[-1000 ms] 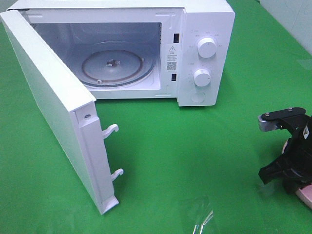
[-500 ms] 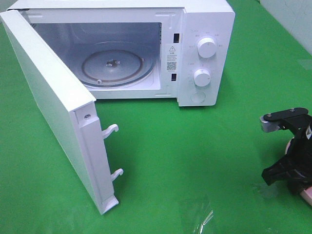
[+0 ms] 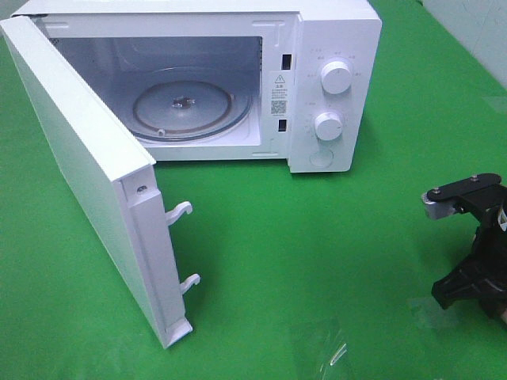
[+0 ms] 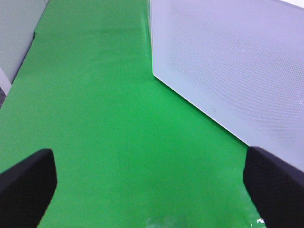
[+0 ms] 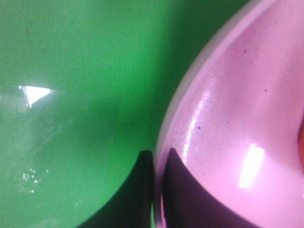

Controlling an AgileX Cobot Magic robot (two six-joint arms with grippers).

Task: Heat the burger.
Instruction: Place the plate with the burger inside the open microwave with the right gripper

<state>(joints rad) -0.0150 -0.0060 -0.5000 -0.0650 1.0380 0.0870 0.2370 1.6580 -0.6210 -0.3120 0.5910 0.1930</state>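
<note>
My right claw (image 3: pixel 475 291), exterior high view: low at the right edge, well apart from the microwave (image 3: pixel 333 47). Its door (image 3: pixel 71 158) is swung out leftward and the glass turntable (image 3: pixel 186 107) is bare. The cavity lies far-left of me, and I judge the door off that line.

My left claw (image 4: pixel 150 187), left wrist view: spread wide, holding nothing, beside the door.

Right wrist view: jaws pressed together on the pink plate's rim (image 5: pixel 190 80), one finger inside, one outside. Burger (image 5: pixel 301 147): only an orange sliver further in on the plate, probably it.
</note>
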